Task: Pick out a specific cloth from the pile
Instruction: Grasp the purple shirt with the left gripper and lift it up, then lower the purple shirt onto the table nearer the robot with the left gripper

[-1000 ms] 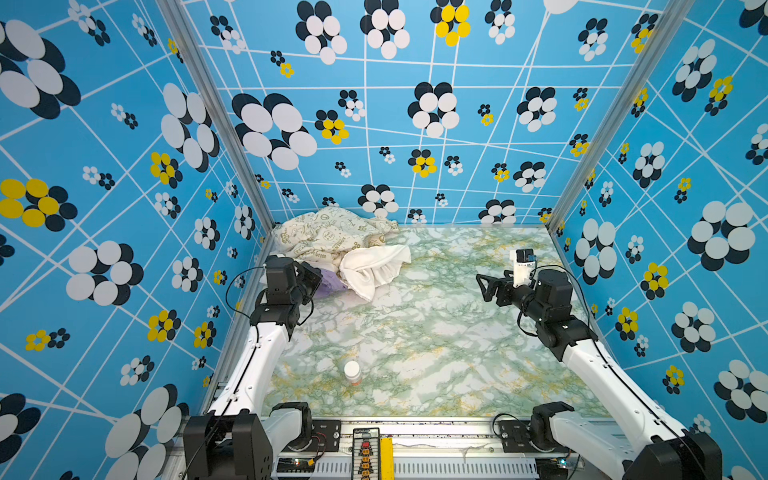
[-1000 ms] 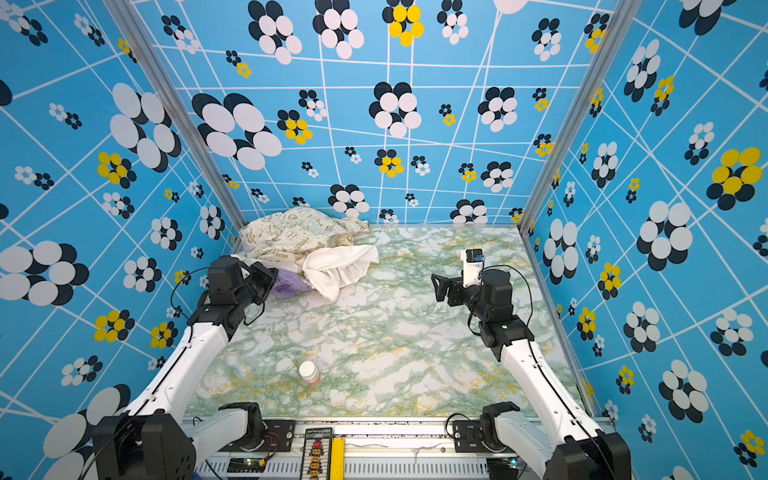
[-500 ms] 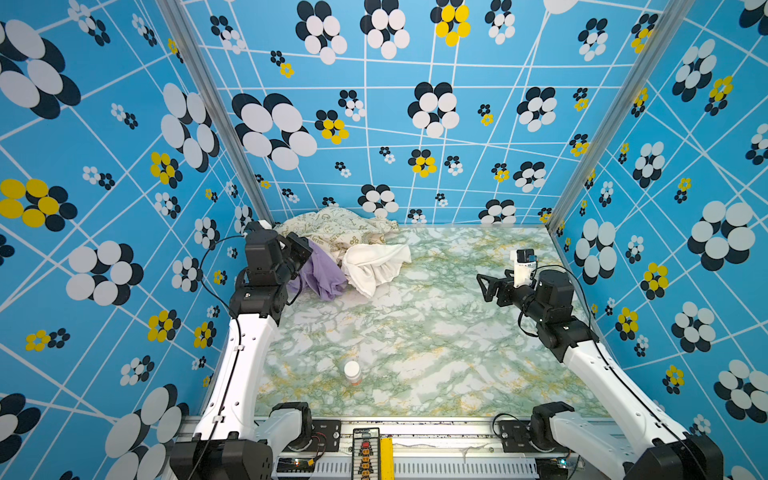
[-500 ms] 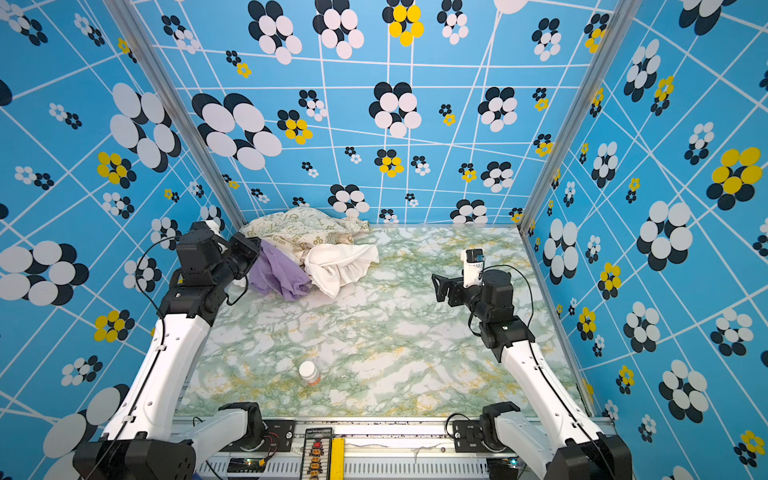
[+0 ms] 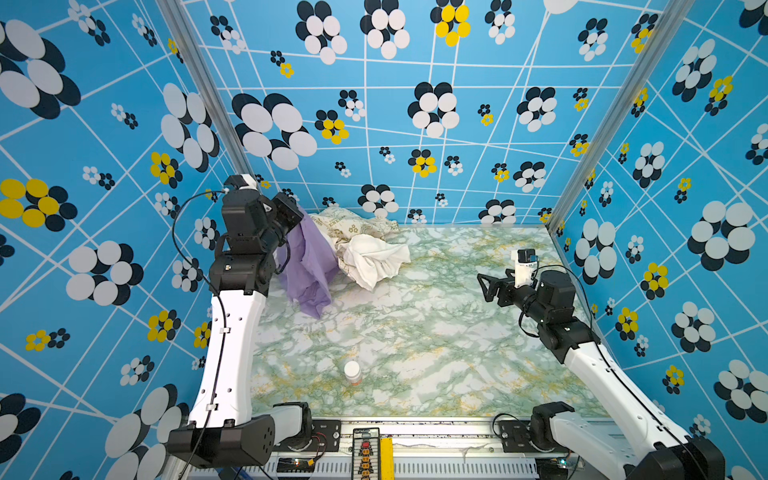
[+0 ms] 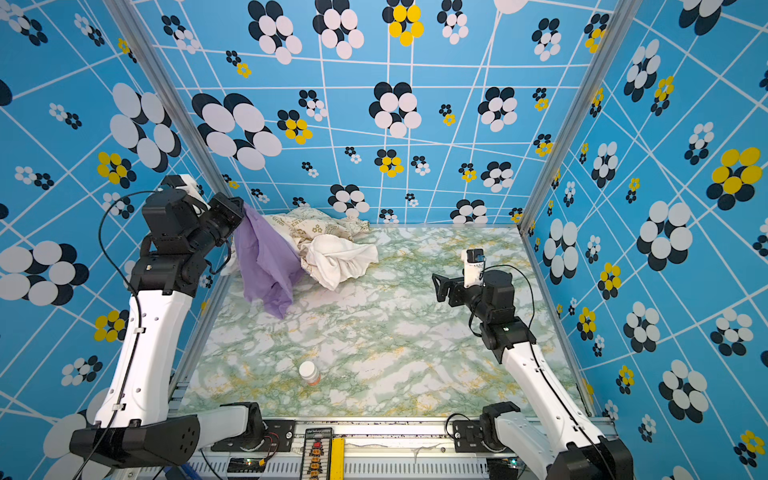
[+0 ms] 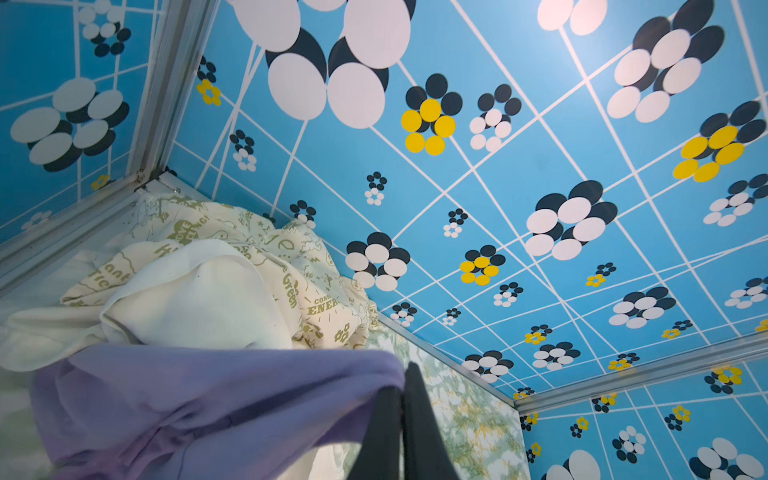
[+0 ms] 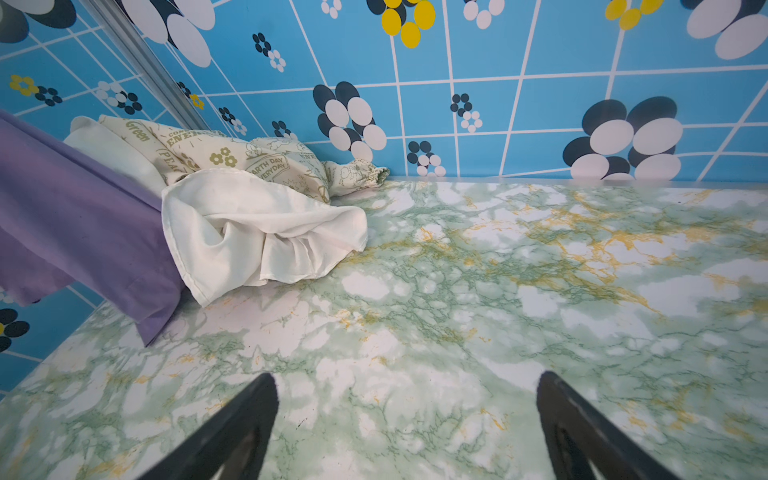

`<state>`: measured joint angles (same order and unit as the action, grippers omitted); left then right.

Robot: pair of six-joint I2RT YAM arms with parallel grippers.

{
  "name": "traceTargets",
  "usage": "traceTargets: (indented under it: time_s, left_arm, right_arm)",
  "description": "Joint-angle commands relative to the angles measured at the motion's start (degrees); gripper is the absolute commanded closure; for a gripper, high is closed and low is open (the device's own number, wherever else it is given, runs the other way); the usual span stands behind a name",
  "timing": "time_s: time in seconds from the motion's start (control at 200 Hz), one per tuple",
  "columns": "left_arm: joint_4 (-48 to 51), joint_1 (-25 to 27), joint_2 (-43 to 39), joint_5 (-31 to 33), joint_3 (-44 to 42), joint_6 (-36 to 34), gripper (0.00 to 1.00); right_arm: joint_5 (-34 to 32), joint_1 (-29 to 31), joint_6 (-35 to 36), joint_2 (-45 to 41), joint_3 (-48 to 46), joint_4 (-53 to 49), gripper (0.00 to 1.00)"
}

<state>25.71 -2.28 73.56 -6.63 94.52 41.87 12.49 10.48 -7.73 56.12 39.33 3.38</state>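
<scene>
- Hanging from the left tool [image 5: 297, 210] [image 6: 242, 208] [image 7: 402, 370], the cloth [image 5: 309, 266] [image 6: 266, 262] [image 7: 208, 399] [image 8: 83, 224] is thin, soft lavender fabric, gathered into long loose folds.
- The left tool's jaws are pinched tight together on the cloth's top corner, raised above the pile [image 5: 361, 239].
- The cloth's long axis runs steeply down from that corner. Its narrow lower tip points away from the pile and reaches the tabletop [image 5: 415, 332] or just short of it; contact cannot be told.
- The cloth hangs just beside the pile, on the left arm's side, close against the white cloth [image 5: 374, 259] [image 6: 336, 257] [image 8: 257, 232].
- The white cloth is plain, smooth and crumpled, with a hemmed edge, and lies on the pile's near side.
- The cream cloth [image 5: 353, 224] [image 6: 316, 226] [image 8: 249, 160], printed with olive doodles and lettering, is bunched on the pile's far side against the back wall [image 5: 415, 166].
- The tabletop is glossy green-and-gold marble pattern and lies bare from the pile across to the right tool [image 5: 484, 287] [image 6: 437, 289] [image 8: 405, 380].
- The right tool's jaws are spread wide and hold nothing, well apart from the pile.
- A small white-capped bottle [image 5: 352, 371] [image 6: 308, 371] sits well apart from the pile, near the front edge.
</scene>
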Motion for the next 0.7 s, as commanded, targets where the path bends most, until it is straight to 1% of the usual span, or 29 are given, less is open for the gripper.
traceTargets:
  time_s: [0.0, 0.185, 0.245, 0.35, 0.49, 0.615, 0.695]
  left_arm:
    - [-1.1, -0.1, 0.9, 0.3, 8.4, -3.8, 1.0]
    - [1.6, 2.8, 3.8, 1.9, 17.2, -7.3, 1.0]
    - [1.9, 5.2, 4.2, 2.9, 18.5, -8.9, 1.0]
    - [1.7, 11.1, 4.5, 5.1, 18.2, -12.3, 1.0]
    - [0.5, 18.2, 5.3, 4.7, 13.3, -14.8, 1.0]
    - [-2.2, 24.8, 6.2, 5.4, 4.6, -17.7, 1.0]
    - [-4.3, 28.3, 7.0, 7.2, -2.4, -18.5, 1.0]
  right_arm:
    - [-0.8, 0.5, 1.2, -1.3, -1.0, -0.4, 0.01]
    - [-0.7, 0.5, 0.9, -1.4, -1.0, -0.3, 0.01]
    - [-0.7, 0.5, 0.9, -1.4, -1.1, -0.2, 0.01]
    - [-0.7, 0.4, 0.5, -1.3, -1.0, 0.0, 0.01]
    - [-0.6, 0.5, 0.3, -1.3, -1.0, 0.1, 0.01]
    - [-0.5, 0.5, 0.0, -1.4, -0.9, 0.1, 0.01]
    - [-0.5, 0.5, 0.0, -1.3, -0.9, -0.1, 0.01]
